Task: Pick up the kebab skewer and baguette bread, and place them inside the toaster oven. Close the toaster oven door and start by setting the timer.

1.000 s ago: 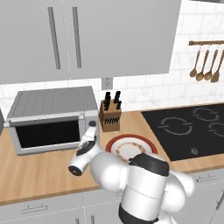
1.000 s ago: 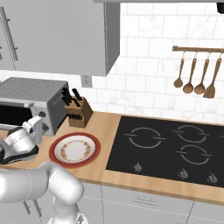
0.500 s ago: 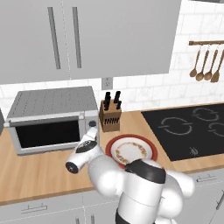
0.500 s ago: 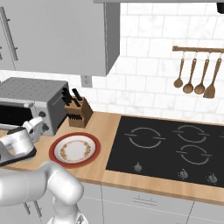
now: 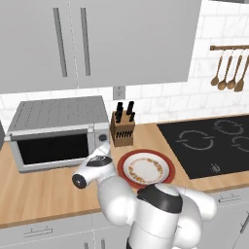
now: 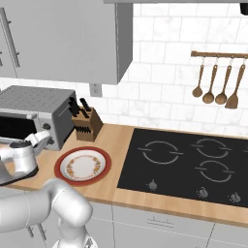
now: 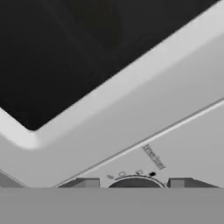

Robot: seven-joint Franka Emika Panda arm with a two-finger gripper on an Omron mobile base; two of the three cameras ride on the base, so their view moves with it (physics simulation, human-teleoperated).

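Note:
The toaster oven point(image 5: 58, 121) point(image 6: 29, 104) stands at the counter's back left. Its door point(image 5: 51, 148) is closed, and nothing is distinct behind the dark glass point(image 7: 65, 52). My gripper point(image 5: 104, 146) point(image 6: 46, 138) is at the oven's light front control panel. In the hand view a round knob point(image 7: 135, 183) sits between the two finger tips of the gripper point(image 7: 131, 185), which is shut on it. The kebab skewer and the baguette bread are hidden.
A red-rimmed plate point(image 5: 122, 168) point(image 6: 60, 167) lies bare on the wooden counter, right of the oven. Behind it is a knife block point(image 5: 122, 127) point(image 6: 86, 121). The black cooktop point(image 5: 209, 143) point(image 6: 189, 164) takes up the right side, with wooden utensils point(image 6: 215, 82) hanging above it.
The hand has shifted and rolled slightly at the oven's front control panel. The oven, plate and base have stayed put.

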